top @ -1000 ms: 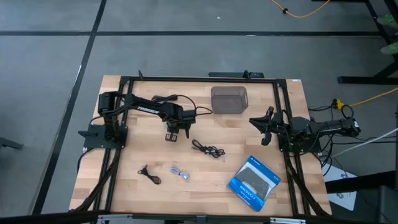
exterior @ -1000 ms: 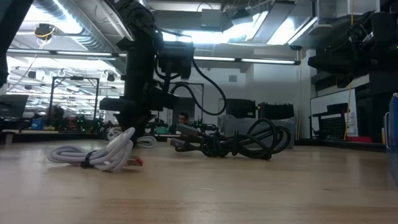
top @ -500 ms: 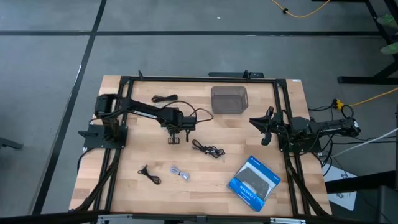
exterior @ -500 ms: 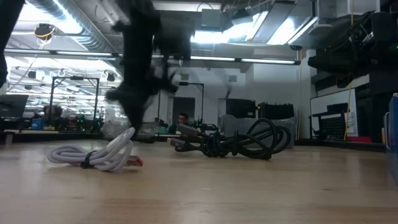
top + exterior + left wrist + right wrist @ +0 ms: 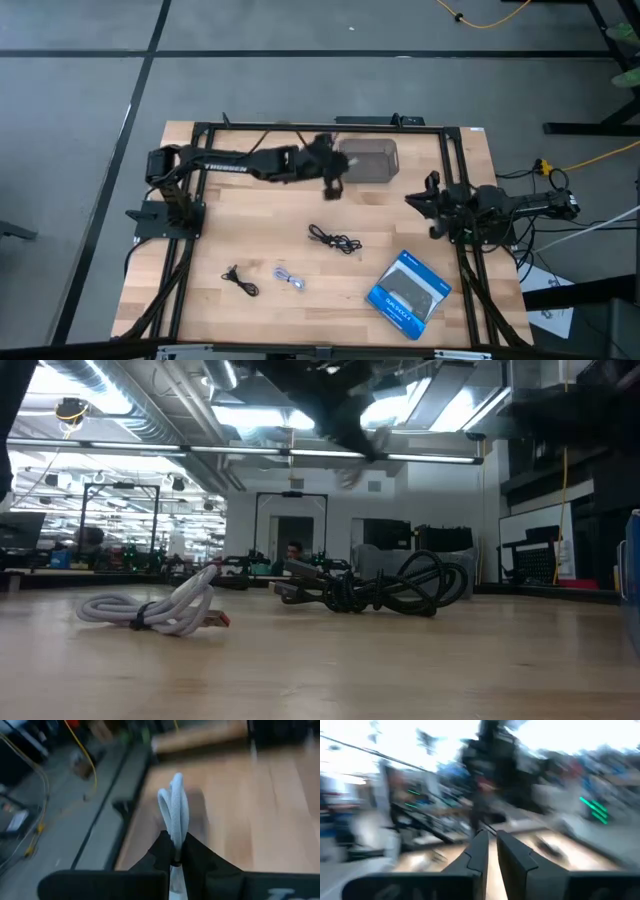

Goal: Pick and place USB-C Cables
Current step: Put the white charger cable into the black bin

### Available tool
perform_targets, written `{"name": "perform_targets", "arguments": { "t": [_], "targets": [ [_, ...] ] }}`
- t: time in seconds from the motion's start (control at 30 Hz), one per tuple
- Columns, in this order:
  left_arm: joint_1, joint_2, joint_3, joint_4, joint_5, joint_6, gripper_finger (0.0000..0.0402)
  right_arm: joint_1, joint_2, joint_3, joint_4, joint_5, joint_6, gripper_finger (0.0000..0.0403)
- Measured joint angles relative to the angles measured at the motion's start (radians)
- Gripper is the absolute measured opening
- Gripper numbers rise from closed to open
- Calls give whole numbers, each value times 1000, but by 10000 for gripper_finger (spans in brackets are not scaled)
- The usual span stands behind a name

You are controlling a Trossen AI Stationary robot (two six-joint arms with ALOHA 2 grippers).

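My left gripper (image 5: 331, 189) is raised over the table's far middle, just left of the grey bin (image 5: 368, 160), and is shut on a pale grey-white USB-C cable (image 5: 175, 807). Three more cables lie flat on the wood: a black coil (image 5: 334, 239) at the centre, a small black one (image 5: 240, 281) and a grey-white one (image 5: 289, 278) near the front. In the low view the grey-white coil (image 5: 150, 610) and the black coil (image 5: 375, 592) rest on the tabletop. My right gripper (image 5: 432, 208) waits slightly open by the right edge. My left gripper pinches the grey-white cable between its two fingers (image 5: 162, 851). The coil's folded loops (image 5: 172, 820) stick out past the fingertips, several strands together. The cable is lifted clear of the table.
A flat blue and black retail box (image 5: 410, 288) lies near the front right corner. The black frame rails (image 5: 185, 270) run along the table's left, right and far sides. Bare wood (image 5: 230, 225) spreads between the bin and the front cables.
My left gripper has risen from the wood at the table's left centre and swung toward the far right, up to the grey bin, carrying the grey-white cable clear of the table. The other cables have stayed put.
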Motion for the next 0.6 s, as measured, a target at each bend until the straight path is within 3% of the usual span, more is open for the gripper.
{"name": "perform_targets", "arguments": {
  "t": [0.13, 0.33, 0.47, 0.6],
  "targets": [
    [77, 69, 0, 176, 129, -28, 14, 0, 0, 0, 157, -205, -36, 45],
    [134, 229, 82, 215, 219, -118, 14, 0, 0, 0, 152, -168, -1, 45],
    [147, 359, 251, 87, 253, -139, 14, 0, 0, 0, 130, -145, 41, 45],
    [147, 457, 442, -139, 189, -138, 14, 0, 0, 0, 121, -145, 65, 45]
  ]
}}
